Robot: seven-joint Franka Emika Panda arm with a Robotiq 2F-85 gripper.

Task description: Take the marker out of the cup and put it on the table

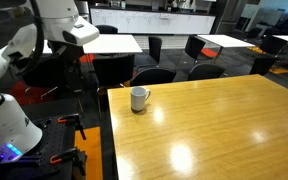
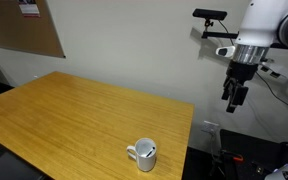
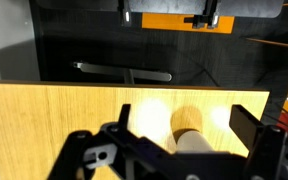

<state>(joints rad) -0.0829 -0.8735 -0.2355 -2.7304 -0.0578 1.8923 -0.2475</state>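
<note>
The white cup (image 1: 139, 98) stands upright on the yellow table (image 1: 214, 130) near one corner. It also shows in an exterior view (image 2: 144, 154). The marker is just visible inside the cup in one exterior view. My gripper (image 2: 234, 95) hangs high in the air, beyond the table's edge and well apart from the cup. In the wrist view its fingers (image 3: 184, 112) are spread wide and empty. The cup (image 3: 189, 132) shows low between them, partly hidden by the gripper body.
White-topped tables (image 1: 109, 44) with black chairs (image 1: 152, 76) stand behind the yellow table. A corkboard (image 2: 24, 30) hangs on the wall. A camera on a stand (image 2: 209, 15) is near the arm. Dark equipment (image 2: 249, 160) sits on the floor below the gripper.
</note>
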